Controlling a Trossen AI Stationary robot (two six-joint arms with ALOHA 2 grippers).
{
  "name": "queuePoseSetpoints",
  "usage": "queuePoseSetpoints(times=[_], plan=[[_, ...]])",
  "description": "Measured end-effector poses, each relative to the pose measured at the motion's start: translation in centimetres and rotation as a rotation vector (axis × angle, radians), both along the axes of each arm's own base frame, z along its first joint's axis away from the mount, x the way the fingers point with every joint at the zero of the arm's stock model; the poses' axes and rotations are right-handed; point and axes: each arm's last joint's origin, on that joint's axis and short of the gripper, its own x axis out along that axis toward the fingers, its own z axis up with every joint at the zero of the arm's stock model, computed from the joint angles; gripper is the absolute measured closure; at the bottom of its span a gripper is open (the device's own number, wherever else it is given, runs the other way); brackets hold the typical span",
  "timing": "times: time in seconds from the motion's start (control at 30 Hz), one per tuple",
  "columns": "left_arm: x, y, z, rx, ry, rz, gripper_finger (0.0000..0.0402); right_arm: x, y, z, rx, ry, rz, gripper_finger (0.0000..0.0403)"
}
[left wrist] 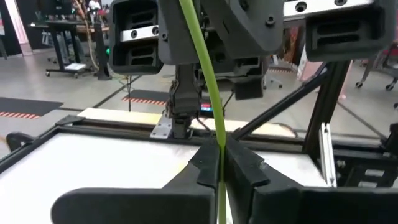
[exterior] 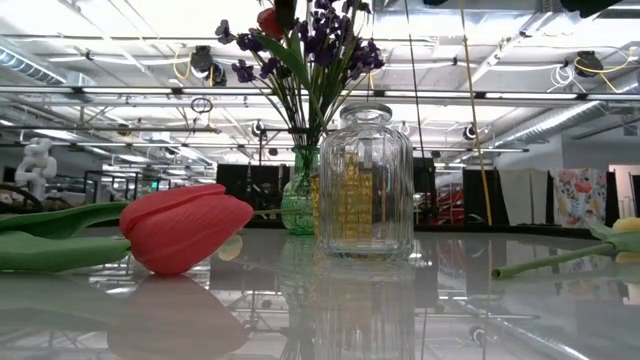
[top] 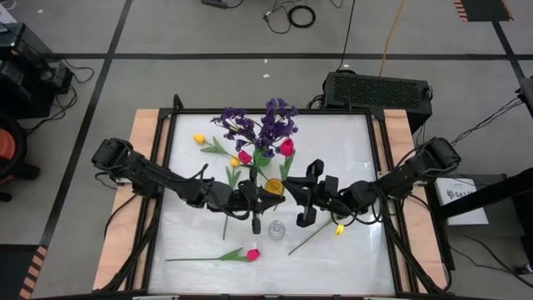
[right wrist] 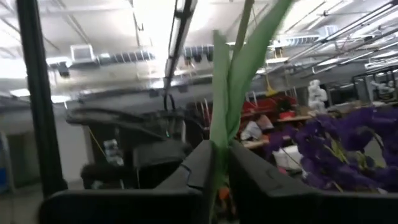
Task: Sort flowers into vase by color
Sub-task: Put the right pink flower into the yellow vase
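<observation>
Pinching one green stem [left wrist: 208, 74] in both claws, left claw [left wrist: 221, 163] and right claw [right wrist: 219, 163] each closed on it at counter [top: 350, 158] centre, I risk snapping it or toppling the clear jar [top: 276, 229] at 6 o'clock. Open room lies toward 3 o'clock; purple sprigs [top: 262, 125] crowd 12.

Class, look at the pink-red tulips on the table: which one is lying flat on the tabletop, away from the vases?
The pink-red tulip near the table's front edge: it lies flat alone, stem stretched sideways. The other pink-red tulips are up near the purple sprigs.
</observation>
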Motion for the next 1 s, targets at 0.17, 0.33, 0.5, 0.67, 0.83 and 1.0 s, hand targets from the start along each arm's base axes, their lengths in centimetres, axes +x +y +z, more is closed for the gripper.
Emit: queuePoseSetpoints(times=[0.17, 0.33, 0.5, 0.67, 0.83, 1.0], plan=[[-0.7, 0.5, 1.0, 0.015, 0.014, 0.013, 0.039, -0.4, 0.2, 0.5, -0.033, 0.083, -0.002, 0.0291], [-1.4, 0.7, 1.6, 0.031, 0.038, 0.011, 0.0391, -1.7, -0.2, 1.8, -0.025, 0.156, 0.025, 0.0239], [-1.4, 0.6, 1.3, 0.041, 0.07, 0.007, 0.0392, -2.7, -0.5, 2.7, -0.017, 0.175, 0.15, 0.0219], [-1.4, 0.7, 1.2, 0.04, 0.073, 0.002, 0.0392, -2.6, -0.4, 2.4, -0.018, 0.216, 0.164, 0.0218], [-1.4, 0.7, 1.2, 0.035, 0.074, 0.002, 0.0392, -2.2, -0.9, 2.0, -0.022, 0.239, 0.147, 0.0218], [-1.3, 0.8, 1.2, -0.001, 0.074, -0.012, 0.0393, -1.8, -1.3, 1.8, -0.031, 0.241, 0.175, 0.0218]])
